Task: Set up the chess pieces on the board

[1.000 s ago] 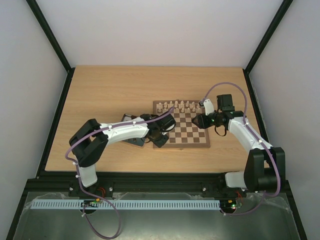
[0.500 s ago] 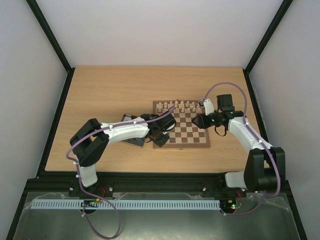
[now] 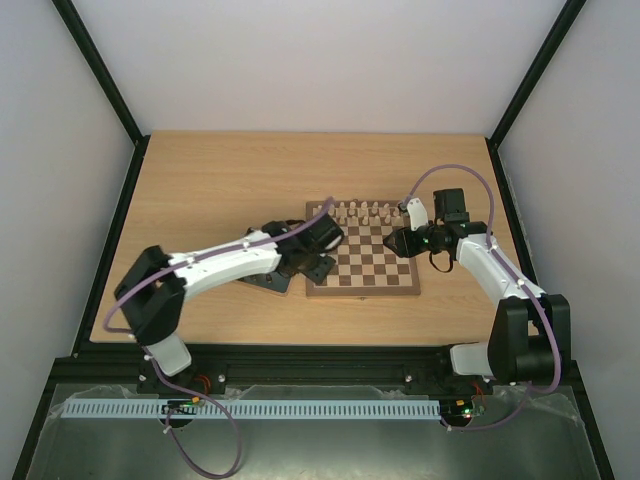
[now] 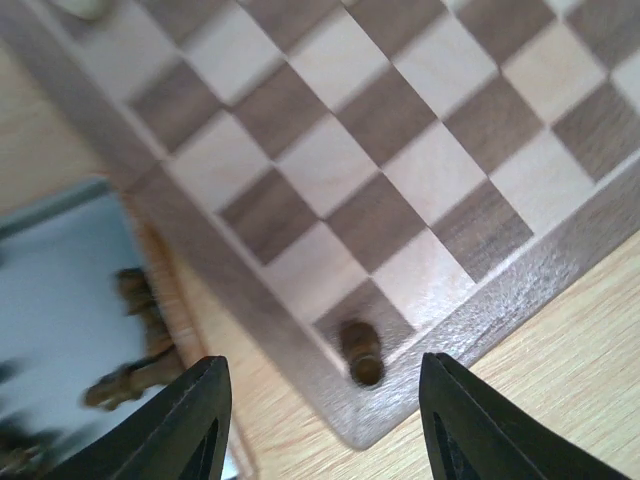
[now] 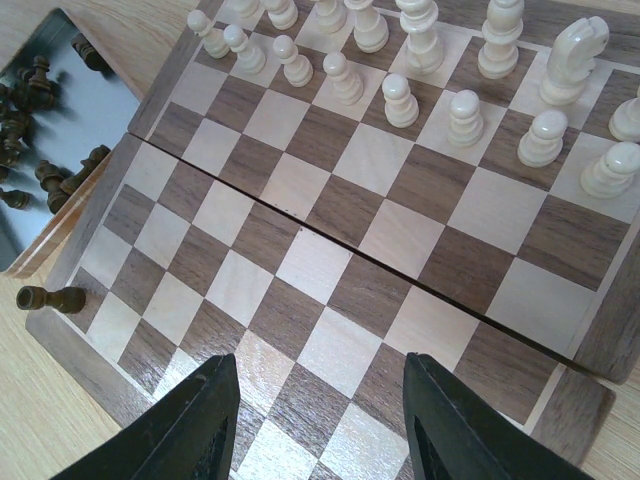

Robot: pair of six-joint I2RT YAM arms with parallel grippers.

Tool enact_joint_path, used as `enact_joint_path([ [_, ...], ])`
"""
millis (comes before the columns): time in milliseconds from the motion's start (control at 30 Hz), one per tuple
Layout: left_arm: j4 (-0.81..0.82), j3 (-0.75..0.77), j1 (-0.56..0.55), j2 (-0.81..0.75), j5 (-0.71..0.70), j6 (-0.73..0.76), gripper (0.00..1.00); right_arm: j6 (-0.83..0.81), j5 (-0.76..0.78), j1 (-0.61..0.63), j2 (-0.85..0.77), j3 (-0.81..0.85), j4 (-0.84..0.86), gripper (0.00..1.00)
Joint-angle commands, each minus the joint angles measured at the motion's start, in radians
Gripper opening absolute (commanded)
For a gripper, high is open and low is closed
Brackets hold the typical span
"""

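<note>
The board (image 3: 372,262) lies mid-table, with cream pieces (image 5: 400,100) in two rows along its far side. One dark chess piece (image 4: 362,352) looks upright on the dark corner square at the board's near left; the right wrist view shows this chess piece (image 5: 50,298) too. My left gripper (image 4: 322,380) hangs open above that corner, touching nothing. It reaches in over the board's left edge (image 3: 318,243). Further right, my right gripper (image 5: 318,360) is open and empty over the board's near squares (image 3: 398,242).
A wooden-rimmed tray (image 5: 75,120) sits just left of the board and holds several loose dark pieces (image 5: 20,110). In the left wrist view the tray (image 4: 50,270) fills the left side, with dark pieces (image 4: 125,380) near its rim. Bare table surrounds the board except on the tray's side.
My left gripper has gone from shut to open, leaving the dark piece on the corner square. It has drawn back toward the far side. The right arm has not moved.
</note>
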Motion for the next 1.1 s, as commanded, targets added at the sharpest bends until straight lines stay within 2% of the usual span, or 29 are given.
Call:
enact_joint_path([
  [0,-0.088,-0.038,0.088,-0.134,-0.063,-0.094,0.52,-0.004,-0.02,0.001,0.012,-0.005,-0.005,0.48],
  [100,-0.134,-0.102,0.158,-0.169,-0.056,-0.131,0.47,-0.006,-0.024,0.001,0.015,-0.005,-0.006,0.48],
  [333,-0.123,-0.217,0.272,-0.173,0.035,-0.14,0.43,-0.01,-0.029,0.001,0.02,-0.003,-0.009,0.48],
  [500,-0.093,-0.23,0.281,-0.122,0.053,-0.128,0.42,-0.012,-0.029,0.002,0.023,-0.003,-0.012,0.48],
  [700,-0.075,-0.231,0.284,-0.071,0.056,-0.118,0.33,-0.015,-0.028,0.001,0.025,-0.004,-0.013,0.48],
  [1067,-0.064,-0.238,0.285,-0.026,0.027,-0.117,0.23,-0.018,-0.029,0.001,0.032,-0.003,-0.017,0.48],
])
